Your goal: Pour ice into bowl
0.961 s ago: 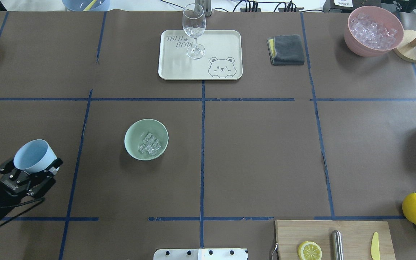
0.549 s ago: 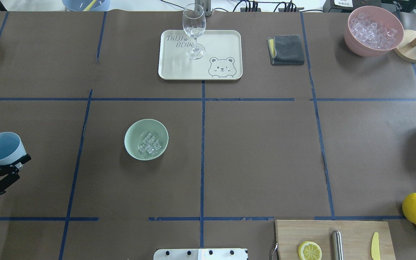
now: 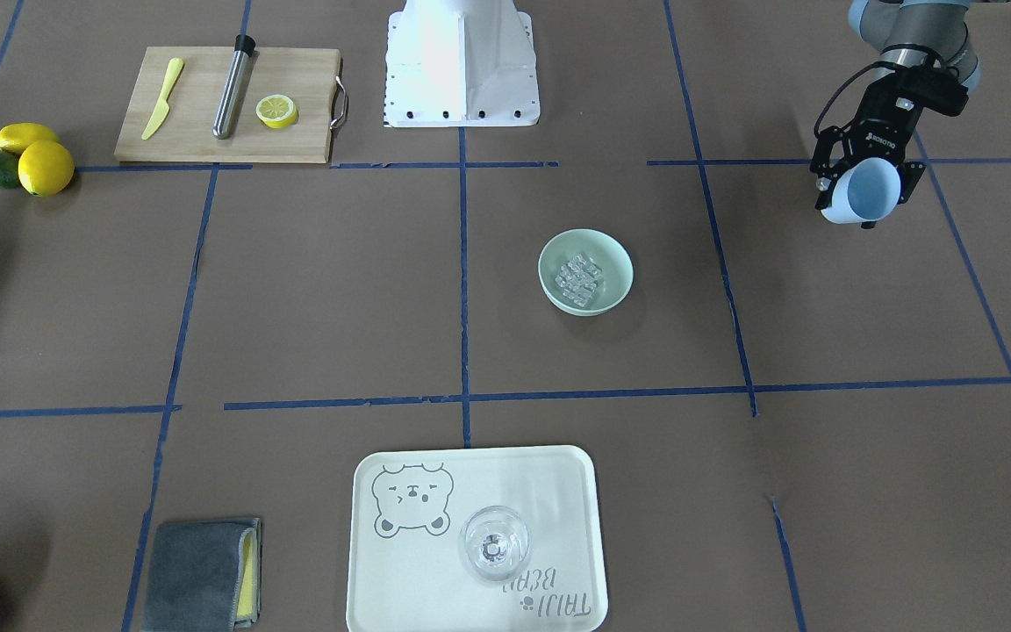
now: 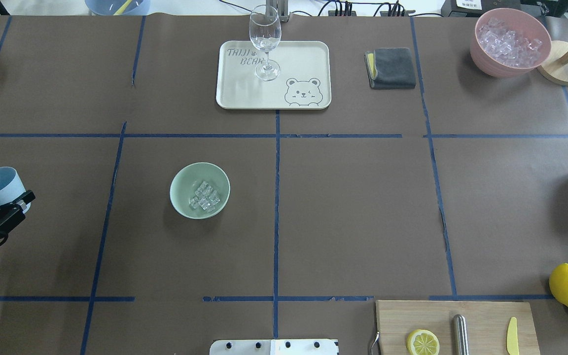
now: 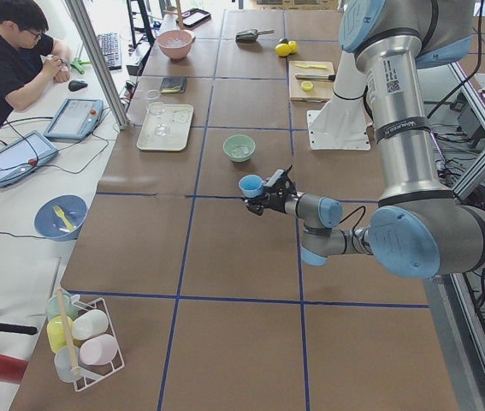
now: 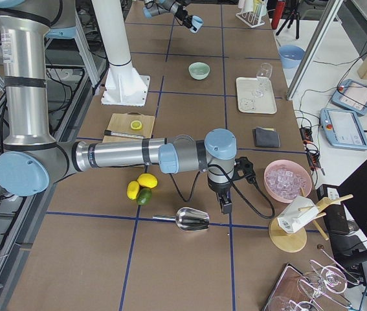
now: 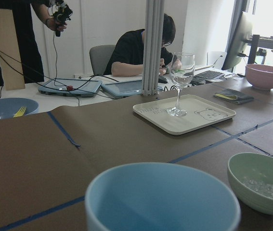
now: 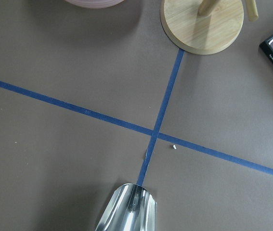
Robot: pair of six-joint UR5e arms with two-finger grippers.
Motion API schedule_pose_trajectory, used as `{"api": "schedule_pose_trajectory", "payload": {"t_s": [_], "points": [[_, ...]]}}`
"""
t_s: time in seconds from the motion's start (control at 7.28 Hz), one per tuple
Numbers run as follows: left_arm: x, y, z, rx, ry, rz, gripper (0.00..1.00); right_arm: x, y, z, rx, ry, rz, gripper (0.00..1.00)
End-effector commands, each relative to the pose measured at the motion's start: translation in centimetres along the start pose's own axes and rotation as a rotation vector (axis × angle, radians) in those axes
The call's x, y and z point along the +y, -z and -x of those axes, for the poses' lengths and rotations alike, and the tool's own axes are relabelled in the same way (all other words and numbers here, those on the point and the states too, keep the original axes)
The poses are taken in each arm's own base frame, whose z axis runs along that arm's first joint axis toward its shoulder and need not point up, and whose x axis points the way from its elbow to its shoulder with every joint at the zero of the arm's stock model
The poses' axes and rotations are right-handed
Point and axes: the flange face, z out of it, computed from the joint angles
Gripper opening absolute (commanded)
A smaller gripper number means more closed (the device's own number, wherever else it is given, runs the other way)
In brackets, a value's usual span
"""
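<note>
1. Left arm [image 5: 400, 111] and right arm [image 6: 112, 155]: silver-grey metal tubes, with rounded joints capped in pale blue.
2. Label [image 5: 393, 75]: white with black print, on the left arm's tube.
3. Left gripper [image 3: 856, 197]: black, open linkage frame, with white lettering on the body.
4. Cable [image 3: 832, 95]: black, looped from wrist to gripper.
5. Right gripper [image 6: 225, 206]: black, with black cabling looped beside it.
6. Pedestal [image 3: 460, 61]: white and flared, with a row of dark bolt holes along the foot.
</note>
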Motion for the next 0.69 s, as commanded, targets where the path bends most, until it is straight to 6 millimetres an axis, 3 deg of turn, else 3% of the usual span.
{"api": "schedule_pose_trajectory", "payload": {"t_s": [0.0,0.14,0.55], "points": [[2.0,-2.6,2.2,-0.176,0.075,-0.1,0.0,0.0,0.0,0.1,0.0,0.001,0.0,1.0],[2.8,-3.3,3.6,-0.234,0.079,-0.164,0.0,0.0,-0.1,0.0,0.0,0.0,0.001,1.0],[3.9,-4.9,3.7,-0.313,0.017,-0.201,0.14,-0.3,0.1,0.2,0.001,0.004,-0.003,1.0]]}}
